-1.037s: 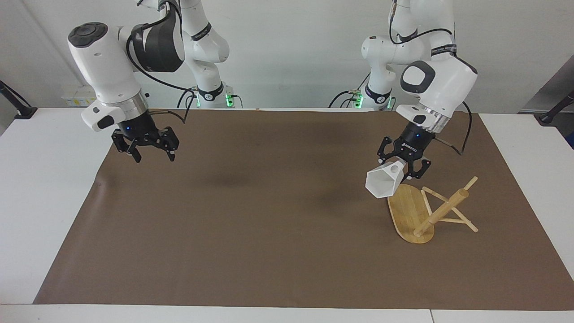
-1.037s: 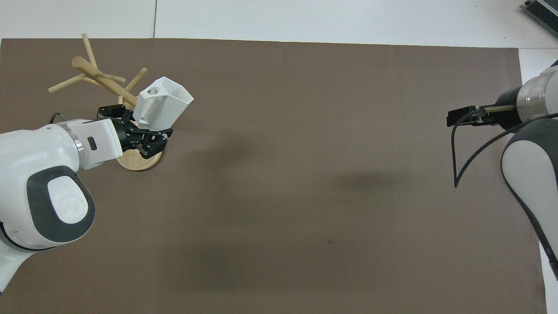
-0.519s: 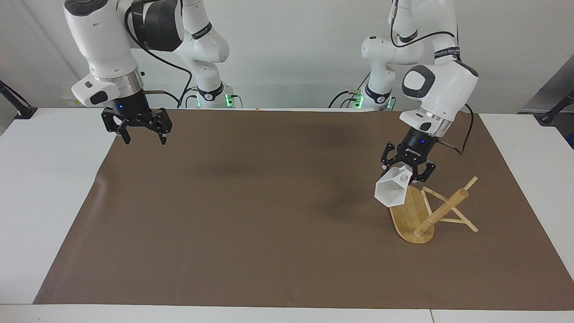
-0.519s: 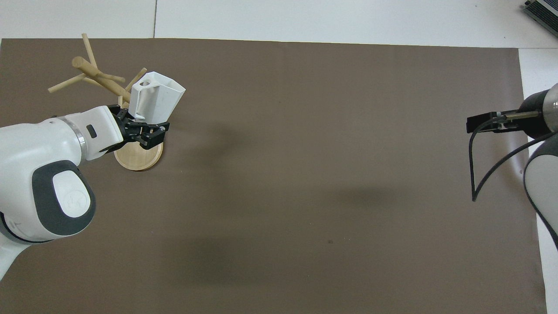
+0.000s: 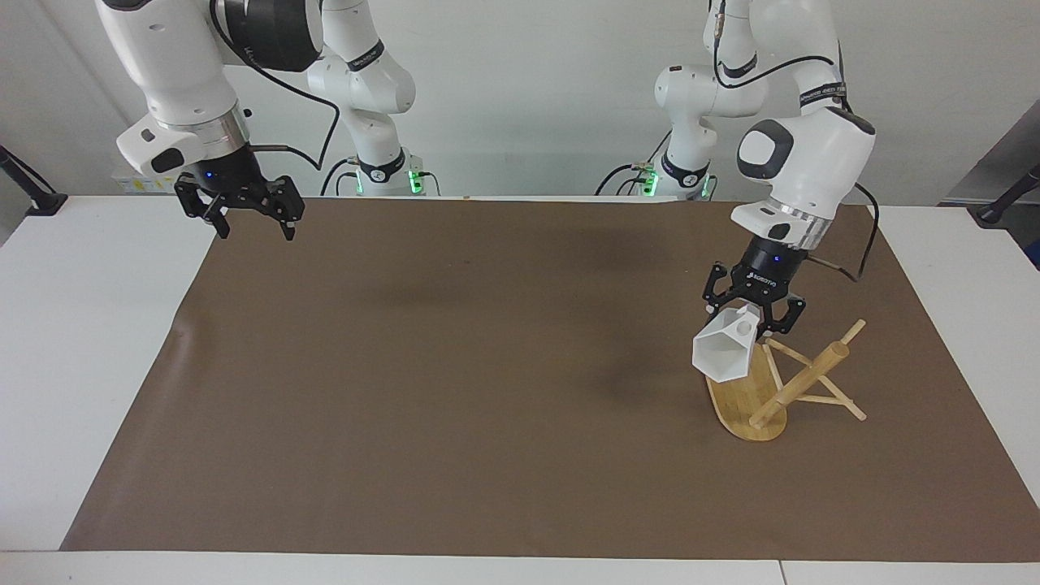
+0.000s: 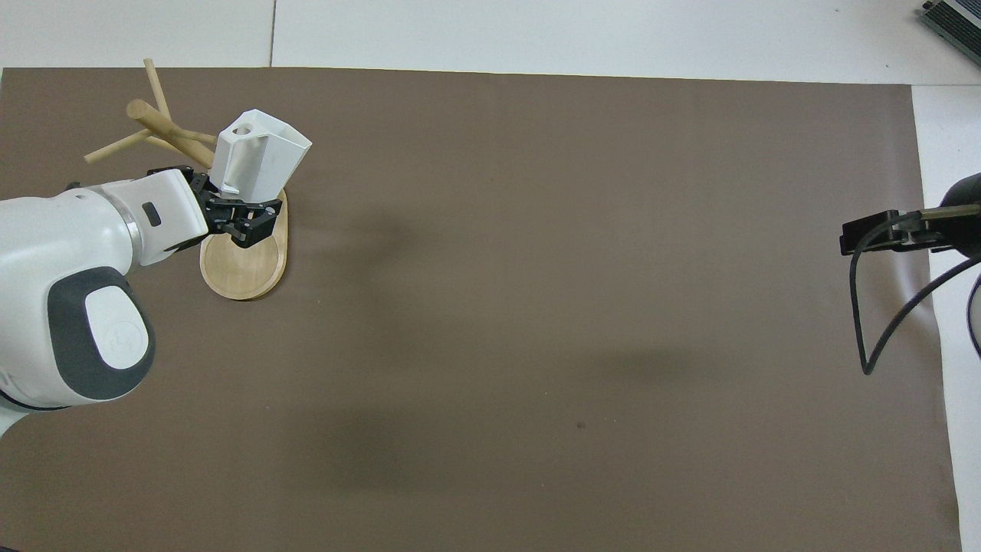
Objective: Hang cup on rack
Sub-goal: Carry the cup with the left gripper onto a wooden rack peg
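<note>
While a brown mat (image 5: 455, 390) covers most of the white table (image 5: 73, 341), two white robot arms rise at the table's edge nearest the robots. Largest of the things on the mat is the rack (image 5: 768, 386), a light bamboo mug tree toward the left arm's end of the table, with its oval base (image 6: 245, 264) flat on the mat, a thick round post (image 5: 800, 382) that appears to lean in both views, and thin pegs (image 5: 837, 398) sticking out from the post. Above the base hangs the left gripper (image 5: 757, 313), its fingers clamped on the body of the cup (image 5: 721, 353). This small white cup with faceted sides is held up in the air and tilted, its open mouth turned away from the robots and its handle, pierced by a round hole, uppermost. It sits over the base, beside the post and the pegs; whether it touches a peg cannot be told. At the right arm's end, the right gripper (image 5: 252, 218) waits raised over the corner of the mat nearest the robots, fingers spread wide with nothing between them.
</note>
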Motion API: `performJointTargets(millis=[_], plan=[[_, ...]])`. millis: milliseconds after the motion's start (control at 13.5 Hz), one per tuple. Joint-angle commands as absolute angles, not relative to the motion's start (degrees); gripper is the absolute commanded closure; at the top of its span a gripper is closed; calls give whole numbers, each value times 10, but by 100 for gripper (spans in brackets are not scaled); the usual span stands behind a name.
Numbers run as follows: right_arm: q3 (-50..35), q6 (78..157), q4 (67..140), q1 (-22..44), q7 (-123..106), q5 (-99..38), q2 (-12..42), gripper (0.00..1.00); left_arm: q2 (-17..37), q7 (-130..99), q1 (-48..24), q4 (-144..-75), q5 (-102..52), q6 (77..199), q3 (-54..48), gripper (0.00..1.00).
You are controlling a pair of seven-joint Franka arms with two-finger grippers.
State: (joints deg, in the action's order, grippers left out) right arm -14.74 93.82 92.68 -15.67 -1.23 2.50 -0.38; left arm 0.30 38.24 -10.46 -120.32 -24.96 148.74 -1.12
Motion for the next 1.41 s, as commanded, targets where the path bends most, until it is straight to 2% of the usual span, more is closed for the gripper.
performJointTargets(millis=[0,1333], plan=[[-150,924,916,-163,-7,-6,-3,0,24,345,-99,-1179,-232,1477,-11,100],[-146,923,925,-163,40,-4,-10,0,40,196,-79,-1179,-225,1477,-11,100]])
